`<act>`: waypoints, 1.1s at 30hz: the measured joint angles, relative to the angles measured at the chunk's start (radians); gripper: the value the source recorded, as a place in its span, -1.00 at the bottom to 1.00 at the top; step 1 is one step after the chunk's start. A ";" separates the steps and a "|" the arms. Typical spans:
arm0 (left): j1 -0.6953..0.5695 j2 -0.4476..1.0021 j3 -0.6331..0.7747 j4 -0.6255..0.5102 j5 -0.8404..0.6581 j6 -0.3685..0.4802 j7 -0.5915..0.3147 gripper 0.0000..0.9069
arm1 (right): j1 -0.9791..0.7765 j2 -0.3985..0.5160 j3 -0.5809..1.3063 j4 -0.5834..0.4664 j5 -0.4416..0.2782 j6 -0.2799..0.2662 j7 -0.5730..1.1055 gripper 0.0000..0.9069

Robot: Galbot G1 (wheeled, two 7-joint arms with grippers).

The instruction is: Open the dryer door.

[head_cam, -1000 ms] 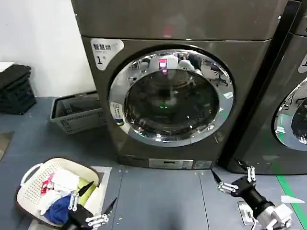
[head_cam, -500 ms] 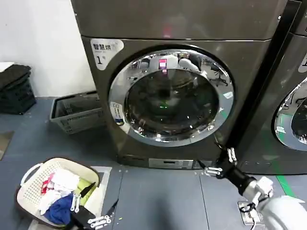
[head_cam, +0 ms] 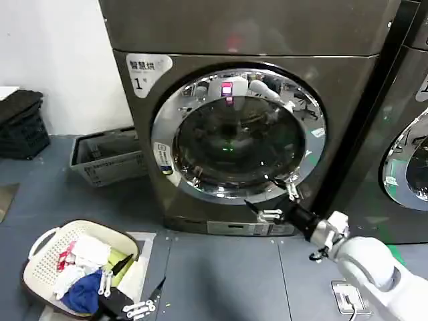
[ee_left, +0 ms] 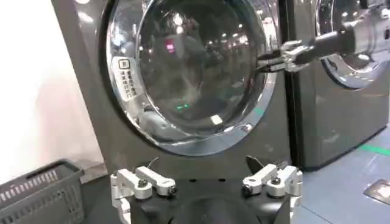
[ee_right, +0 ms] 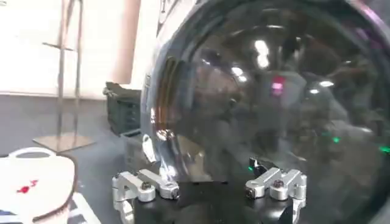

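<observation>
Right gripper, fingers spread apart, arm outstretched at the lower right rim of the closed dryer door; left gripper parked low, likewise spread

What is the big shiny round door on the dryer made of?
The dryer door looks like a chrome-finished ring, metal or plated plastic, since it mirrors the room. Its middle looks like dark tinted glass: glossy with light spots. The dryer body looks like painted metal, dull bronze-grey.
</observation>
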State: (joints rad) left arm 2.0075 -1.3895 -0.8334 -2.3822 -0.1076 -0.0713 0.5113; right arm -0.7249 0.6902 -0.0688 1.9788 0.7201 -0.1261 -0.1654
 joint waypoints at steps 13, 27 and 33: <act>0.002 -0.020 0.001 -0.010 0.008 -0.001 0.003 1.00 | 0.286 0.086 -0.242 -0.122 0.053 -0.008 -0.013 1.00; 0.005 -0.027 0.002 -0.013 0.014 -0.003 0.003 1.00 | 0.444 0.190 -0.377 -0.249 0.078 -0.005 -0.027 1.00; 0.010 -0.028 0.000 -0.019 0.014 -0.004 0.003 1.00 | 0.484 0.225 -0.407 -0.295 0.087 -0.005 -0.046 1.00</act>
State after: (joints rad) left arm 2.0174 -1.4178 -0.8333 -2.4010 -0.0936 -0.0752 0.5147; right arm -0.2414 0.9154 -0.4760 1.6841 0.8073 -0.1312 -0.2117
